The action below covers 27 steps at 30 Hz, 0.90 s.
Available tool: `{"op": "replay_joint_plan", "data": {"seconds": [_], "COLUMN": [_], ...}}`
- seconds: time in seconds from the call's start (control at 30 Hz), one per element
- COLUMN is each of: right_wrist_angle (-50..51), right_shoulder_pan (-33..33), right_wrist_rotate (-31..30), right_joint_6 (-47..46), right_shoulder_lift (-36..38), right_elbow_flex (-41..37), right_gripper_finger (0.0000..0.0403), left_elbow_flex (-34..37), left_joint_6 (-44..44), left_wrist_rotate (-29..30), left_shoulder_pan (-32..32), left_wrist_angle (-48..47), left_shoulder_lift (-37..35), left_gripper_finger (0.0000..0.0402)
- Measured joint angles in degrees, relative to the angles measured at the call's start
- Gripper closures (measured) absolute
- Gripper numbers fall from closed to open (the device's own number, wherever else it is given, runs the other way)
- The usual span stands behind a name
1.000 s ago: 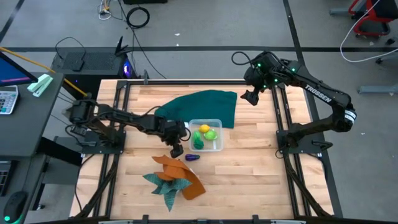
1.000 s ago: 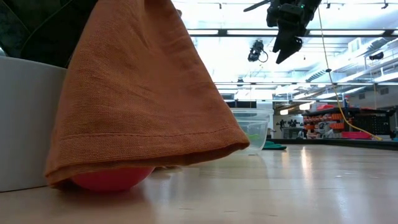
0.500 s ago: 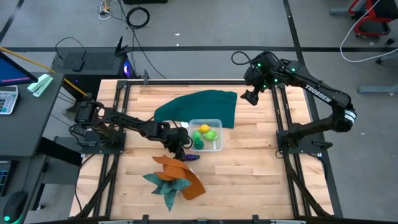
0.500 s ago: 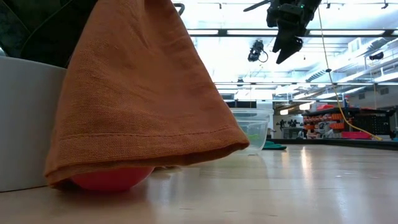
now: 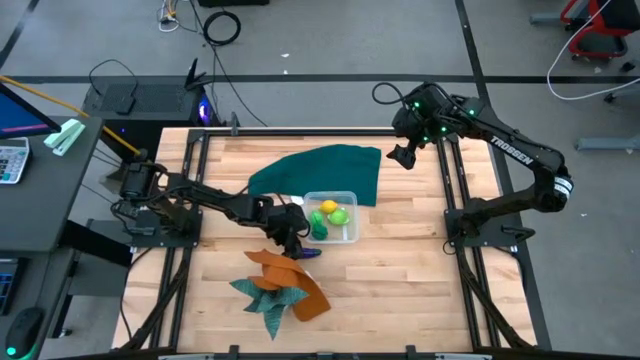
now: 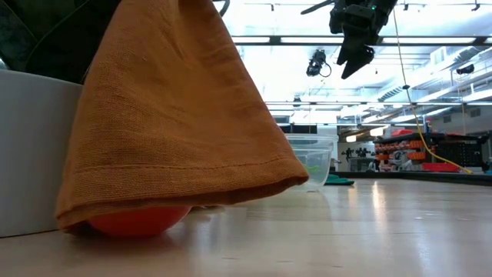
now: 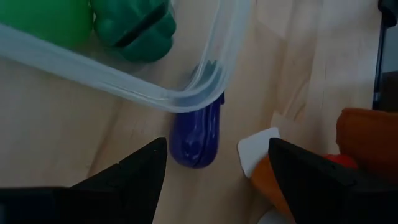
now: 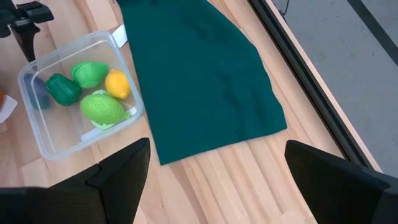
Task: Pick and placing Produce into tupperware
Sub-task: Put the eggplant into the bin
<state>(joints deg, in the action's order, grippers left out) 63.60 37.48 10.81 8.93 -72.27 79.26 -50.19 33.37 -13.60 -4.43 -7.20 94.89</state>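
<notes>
Wooden tabletop [image 5: 400, 270] from above: you have the left gripper [image 5: 296, 247] low beside the near corner of the clear tub [image 5: 350, 196], right over the purple toy [image 5: 309, 252]. Half a second ago it sat in the same spot; a second ago it was short of it, so the approach looks finished. The right gripper [image 5: 398, 155] waits raised over the far edge, beside the dark green cloth [image 5: 320, 170].

Low view: a red toy [image 6: 138, 220] peeks from under the orange cloth [image 6: 177, 115], so one piece remains hidden there.

Left wrist view: fingers [image 7: 134, 171] spread wide, empty, straddling the purple toy just outside the tub.

Right wrist view: fingers spread; yellow [image 8: 117, 84] and green toys [image 8: 102, 107] already inside the tub.
</notes>
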Motion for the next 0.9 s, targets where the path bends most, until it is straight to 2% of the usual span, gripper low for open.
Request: {"op": "replay_joint_plan", "data": {"seconds": [0.5,0.7,0.9], "right_wrist_angle": [0.19,0.19,0.19], "right_shoulder_pan": [0.00,0.01,-0.01], "right_wrist_rotate": [0.00,0.00,0.00], "right_joint_6": [-0.02,0.00,0.00], "right_shoulder_lift": [0.00,0.00,0.00], "right_elbow_flex": [0.00,0.00,0.00], "right_gripper_finger": [0.0067,0.0067,0.0067], "left_elbow_flex": [0.00,-0.01,-0.39], "left_joint_6": [2.06,2.35,3.91], "left_wrist_rotate": [-0.52,-0.16,3.89], "left_shoulder_pan": [-0.09,-1.55,-2.29], "left_wrist_angle": [1.82,1.78,1.28], "left_shoulder_lift": [0.00,0.33,2.25], "left_gripper_finger": [0.0113,0.0080,0.0039]}}
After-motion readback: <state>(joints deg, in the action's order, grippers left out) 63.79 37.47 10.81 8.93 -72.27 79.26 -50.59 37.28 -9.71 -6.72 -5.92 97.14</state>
